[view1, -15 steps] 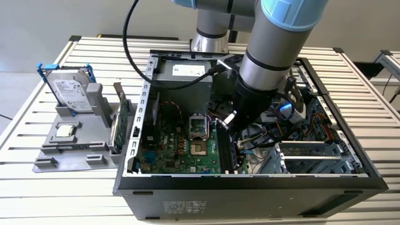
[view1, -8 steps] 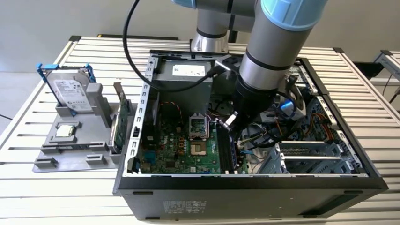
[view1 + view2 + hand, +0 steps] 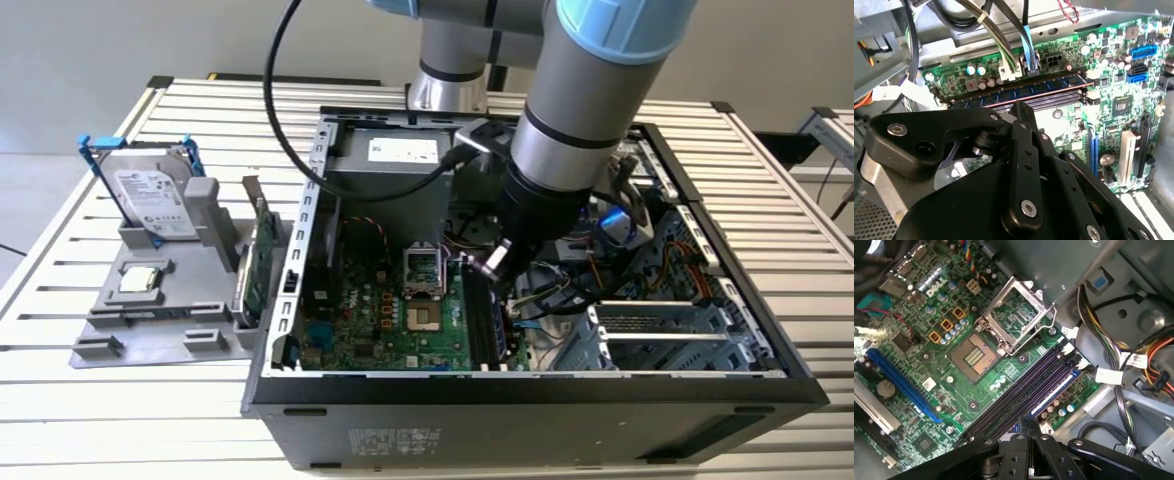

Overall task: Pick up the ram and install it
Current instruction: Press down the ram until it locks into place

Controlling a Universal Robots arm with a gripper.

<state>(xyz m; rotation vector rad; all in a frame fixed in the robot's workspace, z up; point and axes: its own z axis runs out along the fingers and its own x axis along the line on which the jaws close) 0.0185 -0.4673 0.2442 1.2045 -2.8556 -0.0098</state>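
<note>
Ram (image 3: 1019, 91) sits edge-down in one of the long memory slots (image 3: 1019, 390) on the green motherboard (image 3: 387, 320), inside the open computer case (image 3: 534, 400) lying on the slatted worktop (image 3: 80, 400). In the second wrist view its blue face runs along the slot beside the empty purple ones. The hand (image 3: 1030, 422) hangs just above the slots, its black fingers (image 3: 1021, 125) pressed together with nothing between them. Off to the exterior view's left, a grey holder (image 3: 160, 320) carries a hard drive (image 3: 147, 195), a green card (image 3: 263, 240) and a processor chip (image 3: 142, 280).
</note>
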